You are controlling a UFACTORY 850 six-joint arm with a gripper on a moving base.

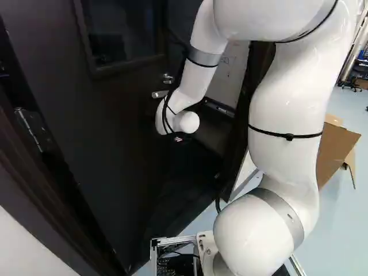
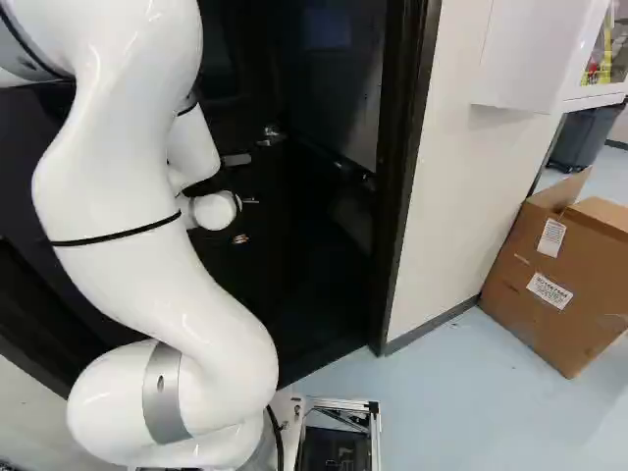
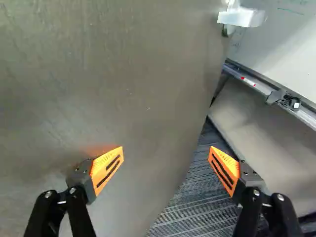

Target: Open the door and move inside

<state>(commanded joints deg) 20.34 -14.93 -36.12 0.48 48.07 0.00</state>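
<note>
Across the left and middle of the left base view stands the dark door [image 1: 109,132], with a window [image 1: 121,31] in its upper part and a metal hinge [image 1: 35,129] along the side farthest from the opening. It is partly open: between its free edge and the door frame [image 2: 404,167] a gap shows the room behind. The white arm [image 1: 287,109] reaches toward the door, its wrist in front of the dark panel, below the level of the silver handle [image 3: 241,19]. At its end, the claw [image 1: 178,138] is spread wide and has hold of nothing. Seen from the wrist, one finger is in front of the door's face, close to it, and casts an orange glow on the panel; whether they touch, I cannot tell. The other finger is out past the free edge, over the opening. The handle sits close to that edge, ahead of the claw and off to the side of the opening. Through the gap are dark striped carpet [image 3: 197,200] and a whiteboard [image 3: 291,44] with a metal tray [image 3: 269,91] along its lower edge. On the near side, a pale wall [image 2: 451,196] runs on from the frame, a white cabinet [image 2: 520,54] hangs on it, and an open cardboard box [image 2: 549,280] leans against it on the light blue floor [image 2: 442,392].
</note>
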